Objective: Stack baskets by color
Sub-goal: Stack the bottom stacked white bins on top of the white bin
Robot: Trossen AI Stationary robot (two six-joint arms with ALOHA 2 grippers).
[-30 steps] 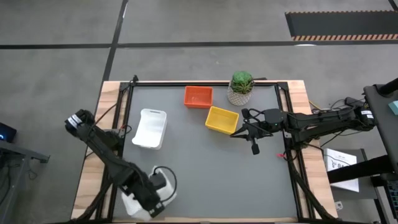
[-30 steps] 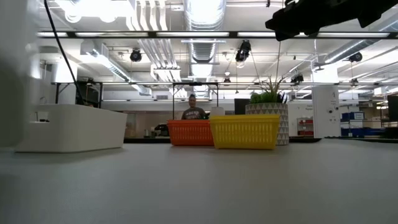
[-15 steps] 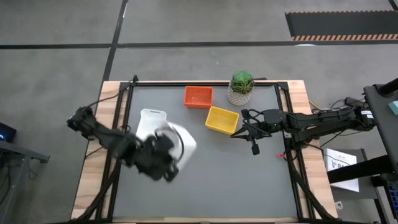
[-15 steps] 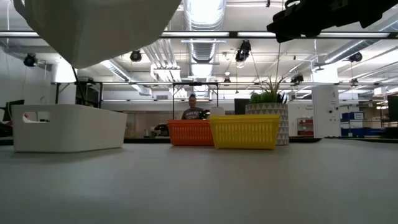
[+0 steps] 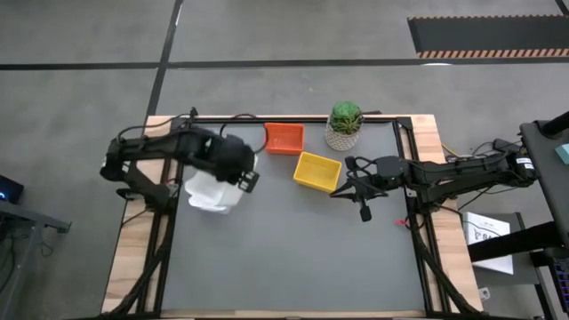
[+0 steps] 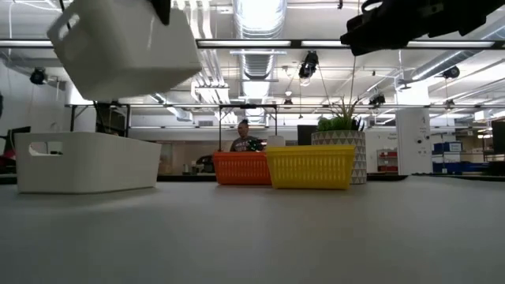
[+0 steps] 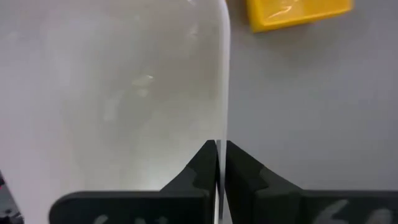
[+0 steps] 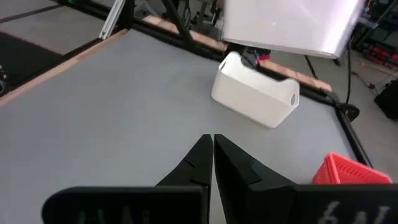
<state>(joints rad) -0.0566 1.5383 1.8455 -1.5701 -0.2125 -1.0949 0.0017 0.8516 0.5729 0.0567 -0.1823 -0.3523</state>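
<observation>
Left gripper (image 7: 221,163) clamps raised white basket (image 6: 126,47) wall | above tabled white basket (image 6: 87,162) | right gripper (image 8: 212,155) closed, empty

Both arms are dark, jointed and slender, with black cables looped along them. The right arm (image 5: 462,171) and left arm (image 5: 169,151) end in black, wedge-shaped fingers (image 7: 202,171).

Smooth glossy white plastic basket (image 6: 126,49), woven-look yellow basket (image 6: 310,166), matt grey tabletop (image 5: 293,249)

Bright overhead ceiling lights (image 6: 256,16) glare; held white basket (image 7: 124,93) washed out and blurry close to lens.
</observation>
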